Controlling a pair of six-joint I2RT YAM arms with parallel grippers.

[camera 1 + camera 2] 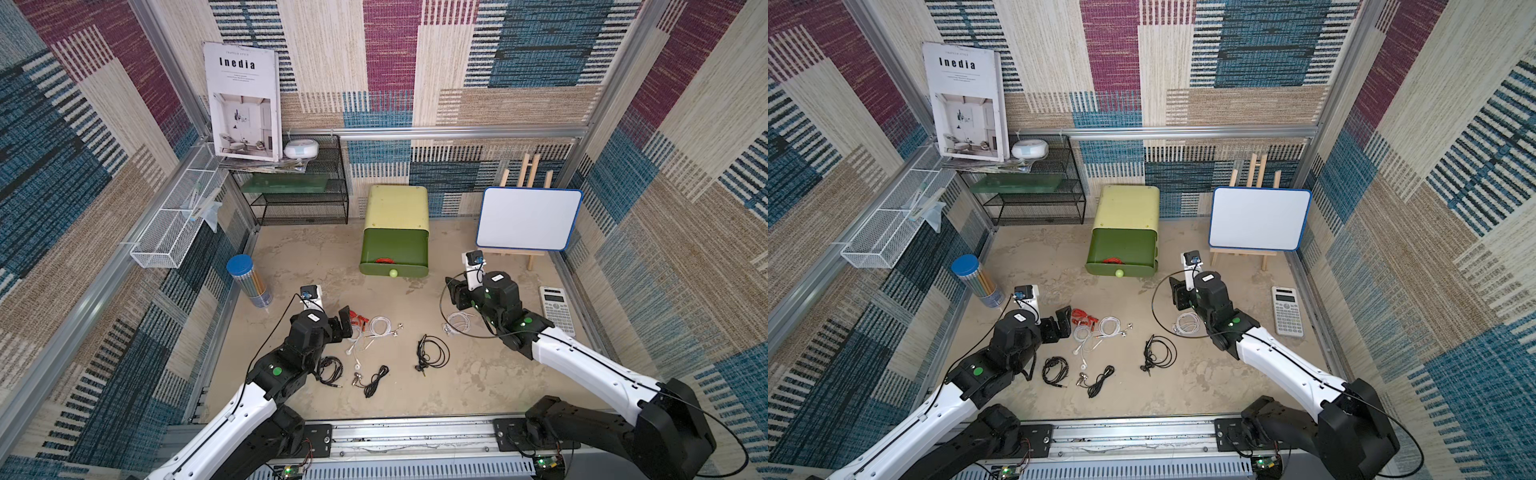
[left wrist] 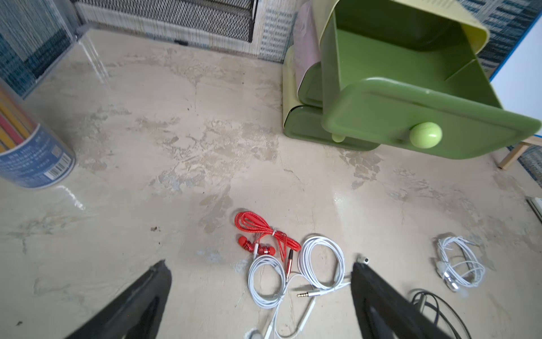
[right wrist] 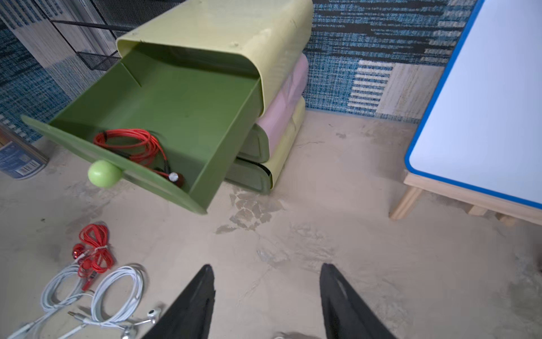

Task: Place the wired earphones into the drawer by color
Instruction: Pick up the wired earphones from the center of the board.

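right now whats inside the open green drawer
One red earphone bundle lies in the open top drawer, close to its front wall; the rest of the visible floor is bare. The drawer's rear runs under the yellow-green cabinet shell, so that part is hidden.

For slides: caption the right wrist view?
Red earphones in open green drawer; right claw open above the table.
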